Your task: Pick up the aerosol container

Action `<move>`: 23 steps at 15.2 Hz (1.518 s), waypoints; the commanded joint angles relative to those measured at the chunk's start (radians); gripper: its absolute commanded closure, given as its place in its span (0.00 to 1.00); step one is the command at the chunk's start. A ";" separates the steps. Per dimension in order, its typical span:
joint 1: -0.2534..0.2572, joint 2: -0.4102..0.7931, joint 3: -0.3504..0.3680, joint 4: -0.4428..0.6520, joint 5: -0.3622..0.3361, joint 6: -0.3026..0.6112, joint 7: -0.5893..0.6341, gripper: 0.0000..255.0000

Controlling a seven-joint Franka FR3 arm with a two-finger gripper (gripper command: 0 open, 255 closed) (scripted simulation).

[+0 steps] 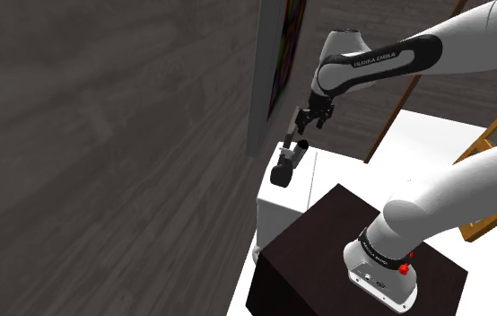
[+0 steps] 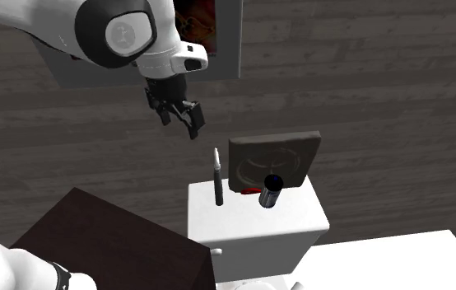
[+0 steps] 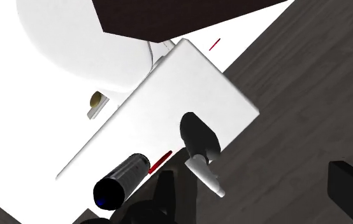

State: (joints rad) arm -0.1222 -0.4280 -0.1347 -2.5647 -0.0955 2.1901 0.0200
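The aerosol container (image 2: 269, 191) is a dark cylinder with a blue end, upright on the lid of a white toilet tank (image 2: 251, 226). In the shoulder view the container (image 1: 283, 167) lies below my gripper (image 1: 314, 117). My gripper (image 2: 182, 117) hangs open in the air, above the tank and well apart from the container, nothing between its fingers. In the wrist view the container (image 3: 120, 182) sits beside the gripper's (image 3: 258, 197) one finger (image 3: 165, 196), outside the gap.
A thin upright stick (image 2: 216, 177) with a pale tip stands on the tank near the container (image 3: 201, 146). A dark square panel (image 2: 274, 158) leans on the wooden wall behind, a small red thing (image 2: 249, 191) before it. A framed picture (image 1: 278, 54) hangs above. The dark stand (image 1: 327, 242) is close by.
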 commanded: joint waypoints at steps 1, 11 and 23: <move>-0.015 0.059 -0.025 -0.003 -0.008 0.077 -0.019 0.00; -0.054 0.418 -0.128 0.098 0.070 0.398 -0.145 0.00; -0.221 0.869 -0.068 0.396 0.353 0.606 -0.396 0.00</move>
State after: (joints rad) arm -0.3158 0.3973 -0.2162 -2.2035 0.2327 2.7819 -0.3495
